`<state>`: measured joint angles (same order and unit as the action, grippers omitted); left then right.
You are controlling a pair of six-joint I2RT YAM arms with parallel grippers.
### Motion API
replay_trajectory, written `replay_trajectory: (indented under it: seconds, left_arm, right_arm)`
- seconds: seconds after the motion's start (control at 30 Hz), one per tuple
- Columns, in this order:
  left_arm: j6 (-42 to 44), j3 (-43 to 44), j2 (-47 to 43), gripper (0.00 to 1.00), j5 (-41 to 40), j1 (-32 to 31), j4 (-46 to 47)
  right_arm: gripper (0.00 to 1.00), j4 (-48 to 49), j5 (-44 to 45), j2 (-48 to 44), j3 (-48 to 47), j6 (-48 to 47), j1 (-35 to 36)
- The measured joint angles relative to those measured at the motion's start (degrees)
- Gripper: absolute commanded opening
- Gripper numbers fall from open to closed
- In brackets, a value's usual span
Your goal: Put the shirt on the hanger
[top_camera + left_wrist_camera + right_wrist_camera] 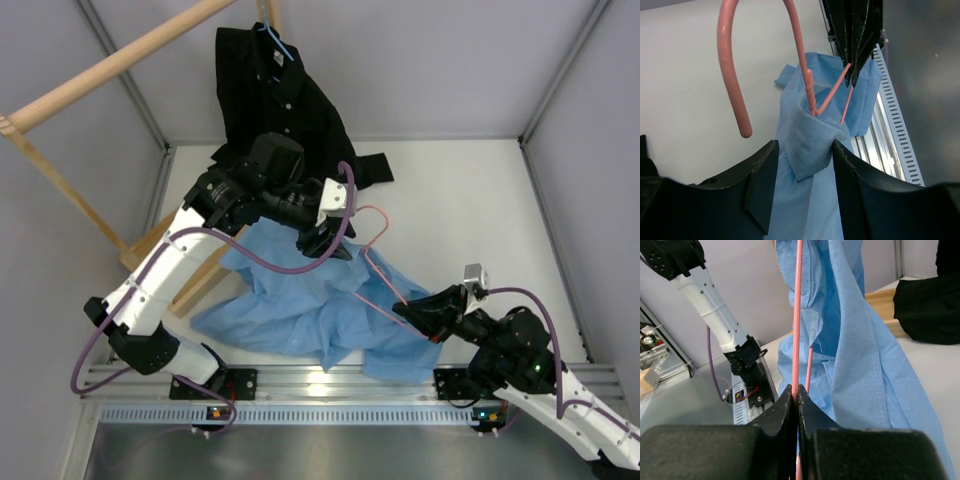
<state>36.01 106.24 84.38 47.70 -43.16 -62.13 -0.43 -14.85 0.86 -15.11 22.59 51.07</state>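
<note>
The light blue shirt (290,300) lies crumpled on the white table, with part of it lifted up along the pink wire hanger (378,262). My right gripper (405,312) is shut on one thin hanger wire (798,315), and the shirt (860,340) drapes just beside it. My left gripper (338,245) is near the hanger's hook (730,75). Its jaws stand apart around a folded edge of the shirt (812,140). The cloth touches the right finger (850,175), and a gap shows at the left finger (760,175). My right gripper's (852,75) tips show beyond, pinching the wire.
A black shirt (280,110) hangs on a blue hanger (272,35) from a wooden rail (120,60) at the back, its hem resting on the table. The rack's wooden foot (190,275) lies left of the blue cloth. A metal rail (330,385) runs along the near edge.
</note>
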Motion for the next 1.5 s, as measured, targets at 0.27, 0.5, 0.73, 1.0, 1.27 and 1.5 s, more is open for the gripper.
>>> replay_trajectory:
  seconds: [0.27,0.5,0.73,1.0,1.27,1.5]
  left_arm:
    - [-4.11,-0.76,0.0,0.54,3.74,0.0,2.23]
    - [-12.2,-7.02,-1.97,0.57,0.61,0.0,10.88]
    - [-16.83,-13.68,-8.61,0.91,-5.2,0.0,19.41]
    - [-16.59,-14.64,-12.59,0.93,-6.64,0.15,21.92]
    - [-13.03,-13.18,-7.56,0.78,-3.43,1.6,15.23]
    - [-10.29,-12.85,-6.19,0.68,1.05,1.64,10.38]
  right_arm:
    - [0.0,1.97,-2.58,2.01,0.0,0.59,0.0]
    - [0.0,2.14,-2.99,2.19,0.0,1.31,-0.2]
    - [0.0,2.21,-3.1,1.31,0.0,1.51,-0.24]
    - [0.0,2.27,-3.89,1.2,0.0,1.49,-0.24]
    - [0.0,1.16,-4.55,0.61,0.0,0.96,-0.24]
    - [0.0,0.76,-5.92,0.63,-0.24,0.28,-0.24]
